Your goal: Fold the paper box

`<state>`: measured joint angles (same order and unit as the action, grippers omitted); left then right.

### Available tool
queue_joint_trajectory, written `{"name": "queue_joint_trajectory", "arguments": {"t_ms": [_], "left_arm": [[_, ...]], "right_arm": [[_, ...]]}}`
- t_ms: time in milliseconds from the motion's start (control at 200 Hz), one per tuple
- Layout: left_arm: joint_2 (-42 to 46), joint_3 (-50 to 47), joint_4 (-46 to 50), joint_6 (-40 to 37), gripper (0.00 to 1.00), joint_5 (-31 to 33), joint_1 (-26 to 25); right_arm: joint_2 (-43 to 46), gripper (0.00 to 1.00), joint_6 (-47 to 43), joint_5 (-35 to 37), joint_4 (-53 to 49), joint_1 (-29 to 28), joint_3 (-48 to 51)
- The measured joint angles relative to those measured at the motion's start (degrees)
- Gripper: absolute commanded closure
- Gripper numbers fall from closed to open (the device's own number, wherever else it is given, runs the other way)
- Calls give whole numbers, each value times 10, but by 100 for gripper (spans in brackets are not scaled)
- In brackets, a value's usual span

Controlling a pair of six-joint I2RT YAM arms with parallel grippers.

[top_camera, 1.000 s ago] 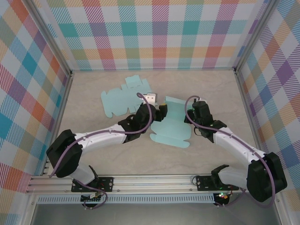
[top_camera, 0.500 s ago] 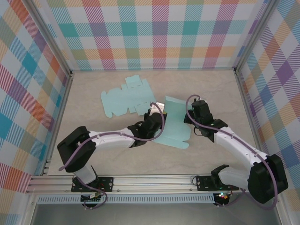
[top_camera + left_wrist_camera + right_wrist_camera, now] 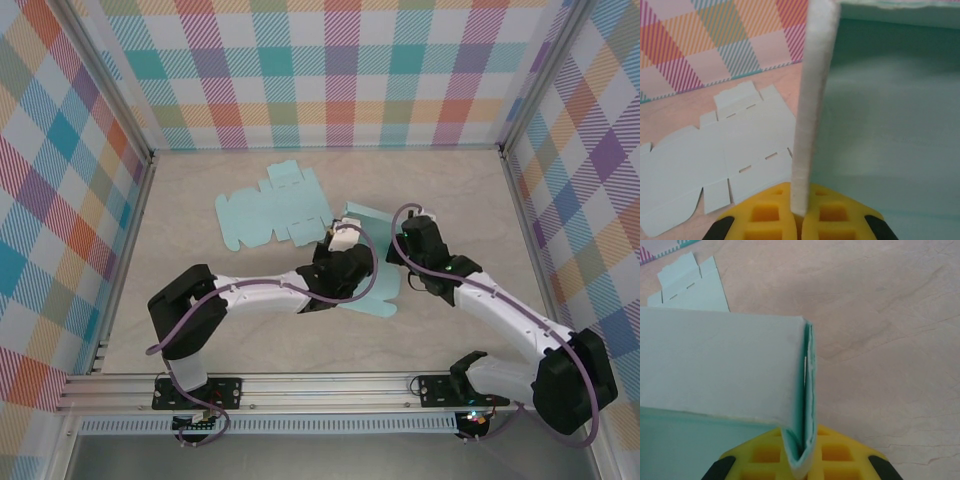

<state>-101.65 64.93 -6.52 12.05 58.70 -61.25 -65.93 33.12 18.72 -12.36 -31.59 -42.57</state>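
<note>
On the tabletop [image 3: 450, 190], the left hand [image 3: 800, 220] is pinched tight on an upright panel of the paper box [image 3: 383, 290], and the right hand [image 3: 800, 460] is clamped on its doubled side flap. Uneven pulling could tear or miscrease a fold, perhaps at the arm-hidden corner between them. Just beyond lies a spare flat blank [image 3: 265, 215]. There is open room to the right.

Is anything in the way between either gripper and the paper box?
Nothing visible. The left gripper and right gripper are each shut directly on a wall of the paper box. The spare flat blank lies off to the left.
</note>
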Motion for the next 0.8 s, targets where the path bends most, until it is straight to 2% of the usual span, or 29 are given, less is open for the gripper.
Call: {"name": "queue_joint_trajectory", "arguments": {"t_ms": [55,160,210,250,340,460,620,800], "left_arm": [[0,7,23,19,98,7,0],[0,4,29,24,61,-7,3],[3,-5,7,23,48,-28,8],[7,-13,-9,18,43,-49,11],[36,-42,-41,11,42,-104,14],[83,-69,-60,6,43,-141,14],[113,-70,-73,2,52,-146,14],[109,-69,-69,-5,60,-136,18]], "right_arm": [[-6,100,3,3,6,-5,-3],[-23,100,8,11,6,-10,-9],[-31,100,8,10,0,-12,-10],[-35,100,9,10,-7,-14,-10],[-40,100,10,10,-22,-15,-10],[-40,100,13,12,-30,-16,-10],[-40,100,21,12,-37,-16,-12],[-38,100,25,12,-43,-16,-17]]}}
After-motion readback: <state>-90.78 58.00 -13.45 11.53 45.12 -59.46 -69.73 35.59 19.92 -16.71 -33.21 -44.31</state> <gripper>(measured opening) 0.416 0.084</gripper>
